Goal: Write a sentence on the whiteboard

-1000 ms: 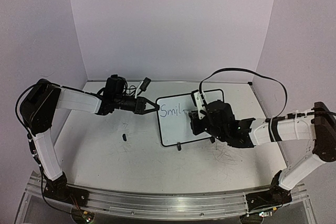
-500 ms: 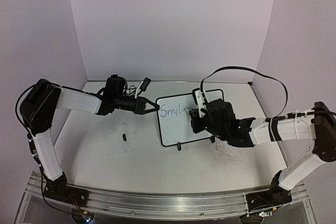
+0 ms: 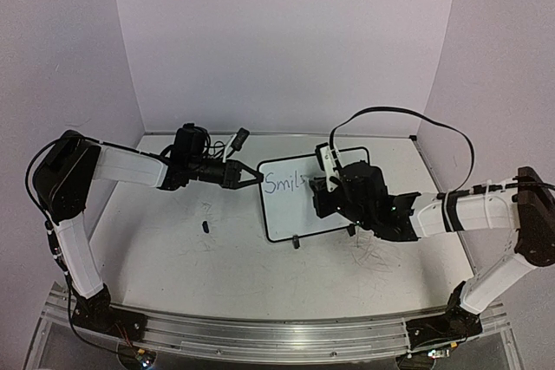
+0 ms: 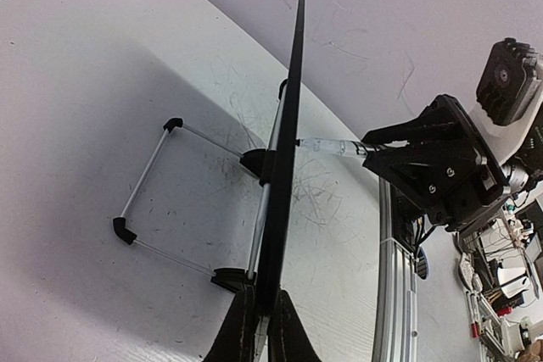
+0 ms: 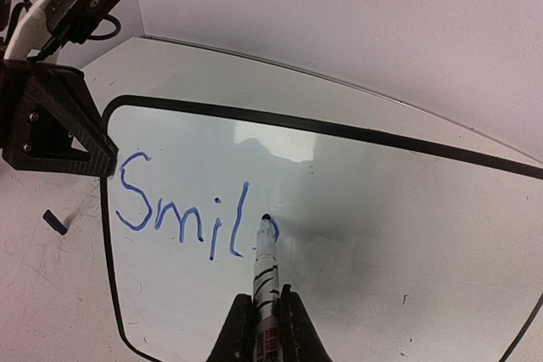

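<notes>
The whiteboard [image 3: 290, 214], edge clamped in the left hand [image 4: 261, 328], is touched by a marker [image 5: 265, 264] clamped in the right hand [image 5: 267, 315].

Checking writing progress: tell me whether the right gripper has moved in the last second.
Yes, slightly: in the top view the right gripper has crept toward the whiteboard's far edge.

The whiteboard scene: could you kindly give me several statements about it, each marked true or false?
1. The left gripper clamps the edge of the whiteboard. True.
2. The right gripper is empty. False: it holds a marker, whose tip is on the whiteboard.
3. The sentence is finished. False: only "Smil" and the start of another letter show.
4. The whiteboard is propped up rather than lying flat. True.
</notes>
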